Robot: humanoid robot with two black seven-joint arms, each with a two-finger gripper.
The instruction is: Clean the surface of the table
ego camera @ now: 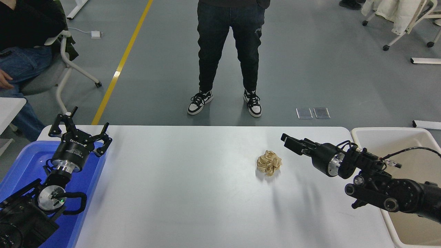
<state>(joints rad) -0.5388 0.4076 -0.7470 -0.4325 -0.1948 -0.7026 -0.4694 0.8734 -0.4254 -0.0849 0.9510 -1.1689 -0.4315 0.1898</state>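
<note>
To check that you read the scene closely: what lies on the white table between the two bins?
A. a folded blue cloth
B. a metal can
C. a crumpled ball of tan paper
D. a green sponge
C: a crumpled ball of tan paper sits alone on the table surface, just left of the right claw, which has not touched it.
</note>
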